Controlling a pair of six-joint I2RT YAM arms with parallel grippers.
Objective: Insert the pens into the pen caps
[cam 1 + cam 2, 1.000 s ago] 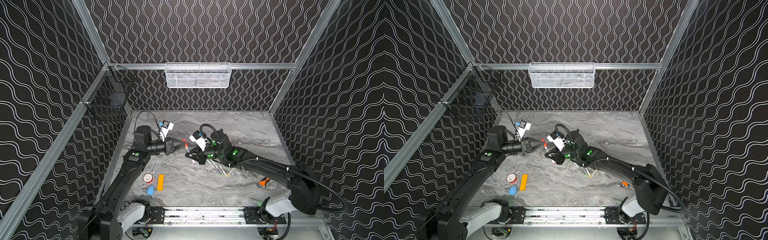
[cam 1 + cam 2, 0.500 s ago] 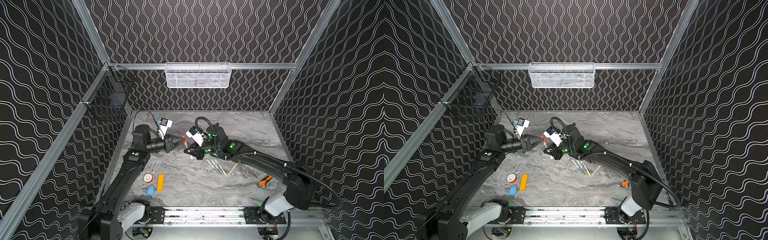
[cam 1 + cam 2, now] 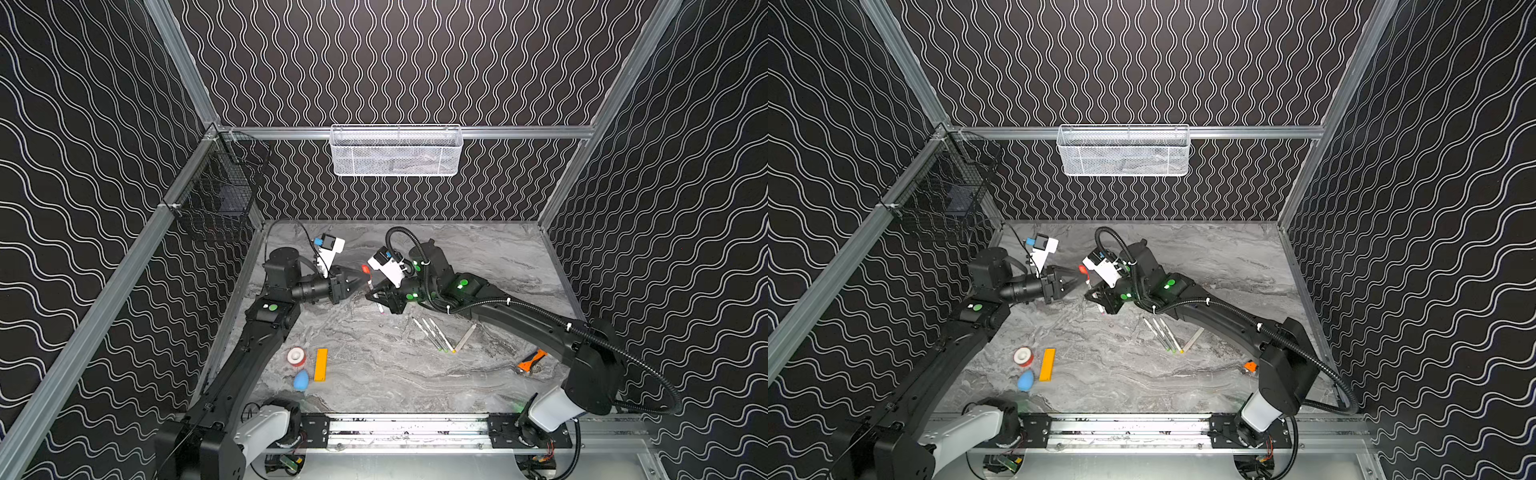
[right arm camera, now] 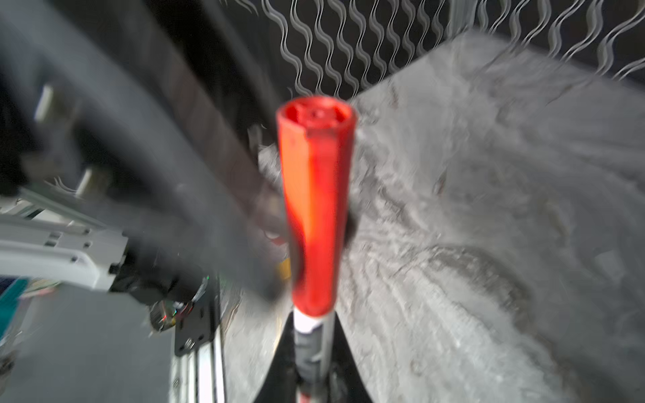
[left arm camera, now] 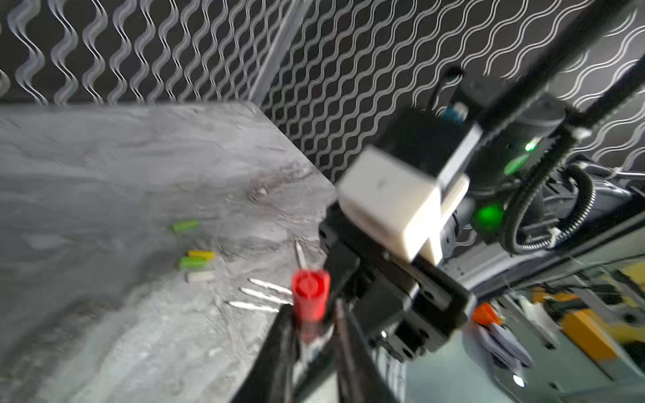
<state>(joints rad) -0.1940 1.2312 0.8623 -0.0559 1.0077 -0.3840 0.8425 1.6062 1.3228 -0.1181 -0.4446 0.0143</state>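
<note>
No text, label, brand or number is legible anywhere.

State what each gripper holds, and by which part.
Right gripper: thin white plastic pen with red cap, held by its barrel below the cap. Left gripper: nothing.

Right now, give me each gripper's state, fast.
Left gripper: open, jaws spread either side of the red cap.
Right gripper: shut on the pen wearing that red cap.
</note>
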